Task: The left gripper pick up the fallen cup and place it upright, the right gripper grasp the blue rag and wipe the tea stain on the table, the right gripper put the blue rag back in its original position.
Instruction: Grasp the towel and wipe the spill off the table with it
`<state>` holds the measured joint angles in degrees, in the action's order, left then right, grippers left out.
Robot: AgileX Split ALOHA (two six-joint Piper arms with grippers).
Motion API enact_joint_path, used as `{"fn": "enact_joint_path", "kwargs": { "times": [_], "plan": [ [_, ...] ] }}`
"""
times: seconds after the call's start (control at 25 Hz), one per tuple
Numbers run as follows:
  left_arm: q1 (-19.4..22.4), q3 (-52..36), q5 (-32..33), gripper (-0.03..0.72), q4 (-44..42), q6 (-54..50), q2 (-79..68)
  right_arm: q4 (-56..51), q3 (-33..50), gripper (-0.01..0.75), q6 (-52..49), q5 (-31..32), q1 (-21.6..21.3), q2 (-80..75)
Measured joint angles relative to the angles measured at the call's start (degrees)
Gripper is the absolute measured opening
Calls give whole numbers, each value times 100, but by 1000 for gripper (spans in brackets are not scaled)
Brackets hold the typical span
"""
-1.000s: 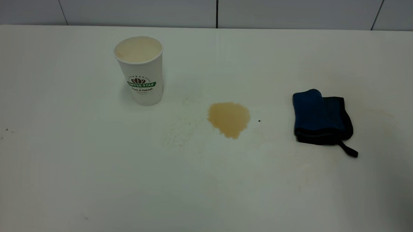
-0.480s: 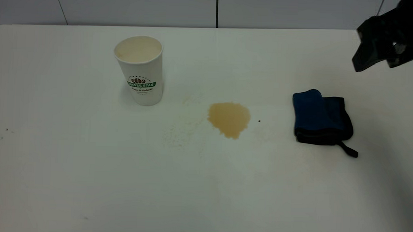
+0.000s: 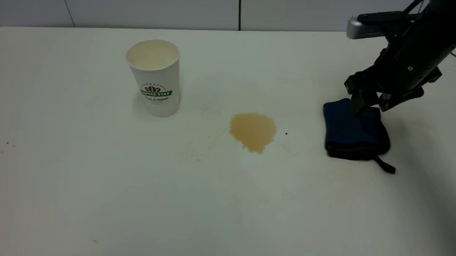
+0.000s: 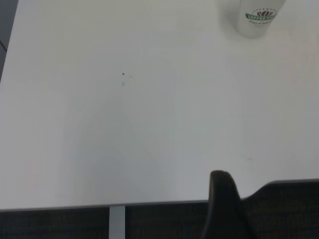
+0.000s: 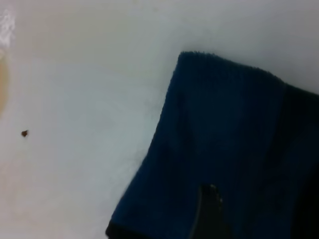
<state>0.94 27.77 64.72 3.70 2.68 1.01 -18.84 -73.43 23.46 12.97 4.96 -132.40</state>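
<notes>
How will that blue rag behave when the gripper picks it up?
The blue rag is folded soft cloth, so it will probably droop and may unfold. Its loop strap would likely dangle. It looks light, and the right gripper is just above it.

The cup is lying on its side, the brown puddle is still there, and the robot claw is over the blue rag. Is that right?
Not quite. The cup is standing upright, as the exterior view shows. The rest holds: the tea stain is unwiped on the table, and the right gripper is over the blue rag.
</notes>
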Motion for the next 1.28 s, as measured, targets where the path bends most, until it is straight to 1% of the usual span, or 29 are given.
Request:
{"fn": "enact_joint_path", "kwargs": {
  "times": [0.28,0.32,0.36,0.44,0.52,0.56,0.6,0.64,0.76,0.92,1.12,1.28],
  "plan": [
    [0,0,0,485,0,-1,0,72,-602,588,12,70,47,-681],
    [0,0,0,485,0,-1,0,116,-675,576,12,76,76,-777],
    [0,0,0,485,0,-1,0,209,-752,546,25,93,113,-860],
    [0,0,0,485,0,-1,0,373,-898,425,25,185,186,-924],
    [0,0,0,485,0,-1,0,487,-1043,210,30,324,300,-971],
    [0,0,0,485,0,-1,0,534,-1117,136,30,337,357,-990],
    [0,0,0,485,0,-1,0,555,-1186,94,30,328,424,-1023],
    [0,0,0,485,0,-1,0,572,-1278,83,30,294,496,-1044],
    [0,0,0,485,0,-1,0,584,-1619,84,25,222,764,-1185],
    [0,0,0,485,0,-1,0,584,-2456,84,25,378,1193,-1588],
    [0,0,0,485,0,-1,0,603,-3693,84,25,955,1726,-2154],
    [0,0,0,485,0,5,0,423,-4126,84,25,1739,2167,-2277]
  ]
}}
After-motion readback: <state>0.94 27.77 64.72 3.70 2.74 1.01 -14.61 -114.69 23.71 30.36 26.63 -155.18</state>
